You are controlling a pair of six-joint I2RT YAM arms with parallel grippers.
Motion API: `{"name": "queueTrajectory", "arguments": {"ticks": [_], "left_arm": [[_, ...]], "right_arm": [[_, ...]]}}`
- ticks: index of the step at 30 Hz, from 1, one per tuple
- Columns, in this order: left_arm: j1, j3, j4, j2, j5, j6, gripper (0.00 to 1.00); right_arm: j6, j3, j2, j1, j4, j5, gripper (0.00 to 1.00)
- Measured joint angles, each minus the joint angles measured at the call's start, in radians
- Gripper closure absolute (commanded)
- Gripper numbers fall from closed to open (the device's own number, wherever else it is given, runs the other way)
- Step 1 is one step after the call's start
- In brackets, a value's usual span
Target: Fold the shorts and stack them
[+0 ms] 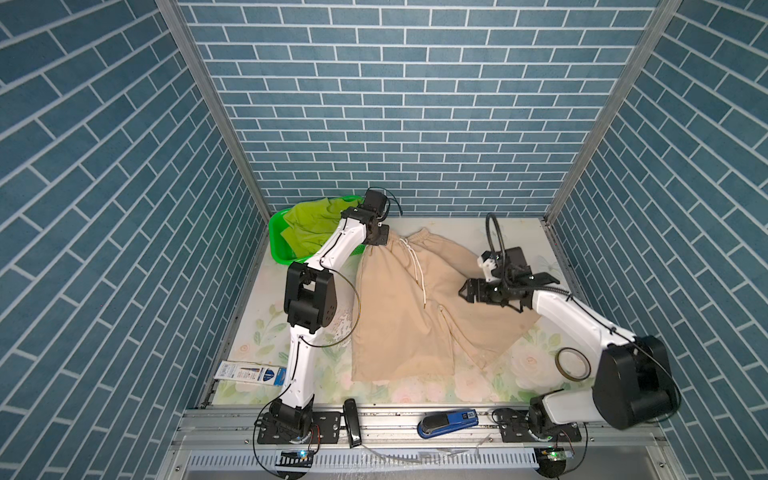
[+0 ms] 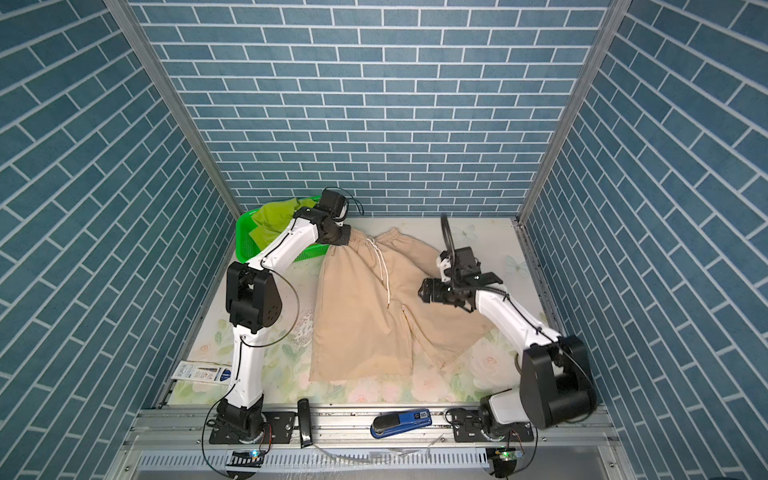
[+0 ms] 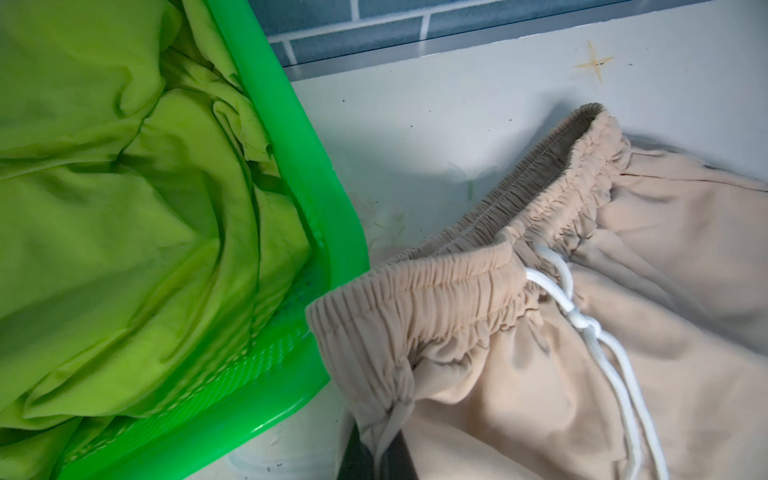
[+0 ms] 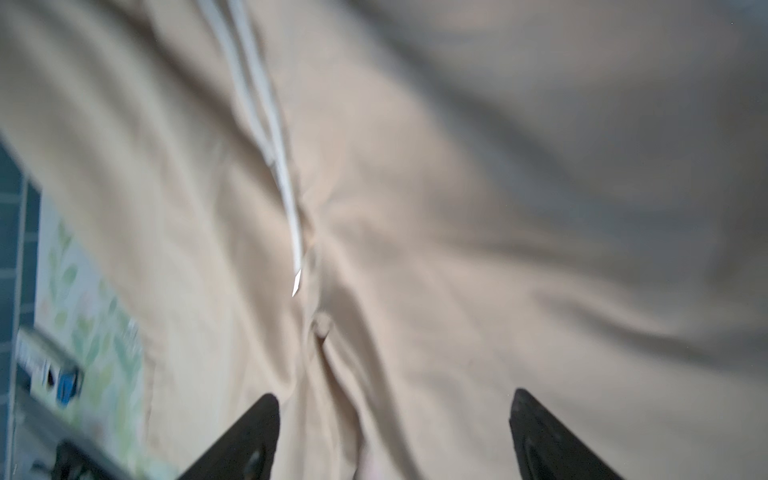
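**Beige shorts (image 1: 399,316) pinched at one waistband corner**

Left fingers (image 3: 359,455) are clamped tight on a corner of the elastic waistband. From there the beige cloth lies spread over the bench (image 1: 523,232), reaching under the right fingers (image 4: 249,440). Those stand wide apart above one leg of the cloth and grip nothing. The white drawstring (image 3: 582,322) trails down the cloth between the two sets of fingers. Green shorts (image 1: 311,222) sit crumpled in the basket (image 1: 276,249), just beside the left fingers.
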Motion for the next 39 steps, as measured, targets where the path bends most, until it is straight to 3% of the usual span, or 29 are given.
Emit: {"name": "queueTrajectory", "arguments": {"ticks": [3, 8, 15, 22, 29, 32, 37, 39], "left_arm": [[0.001, 0.000, -0.003, 0.000, -0.006, -0.001, 1.00], [0.001, 0.000, -0.006, 0.000, -0.006, -0.001, 1.00], [0.001, -0.062, 0.011, -0.029, 0.006, -0.014, 1.00], [0.001, -0.152, 0.046, -0.086, 0.047, -0.019, 1.00], [0.001, -0.155, 0.066, -0.086, 0.079, -0.019, 1.00], [0.001, -0.155, 0.067, -0.086, 0.089, -0.019, 1.00], [0.001, -0.155, 0.068, -0.086, 0.096, -0.022, 1.00], [0.001, -0.155, 0.068, -0.086, 0.102, -0.028, 1.00]], "right_arm": [[0.031, -0.116, -0.123, -0.010, -0.070, 0.059, 0.08], [0.061, -0.150, -0.162, -0.246, -0.108, 0.138, 0.06], [0.062, 0.024, 0.097, -0.434, -0.106, 0.181, 0.04], [-0.006, 0.176, 0.301, -0.484, -0.139, 0.303, 0.06], [-0.076, 0.290, 0.476, -0.483, -0.153, 0.328, 0.35], [-0.092, 0.318, 0.518, -0.483, -0.154, 0.314, 0.56], [-0.116, 0.374, 0.568, -0.483, -0.161, 0.301, 1.00], [-0.117, 0.404, 0.593, -0.483, -0.165, 0.299, 1.00]]}}
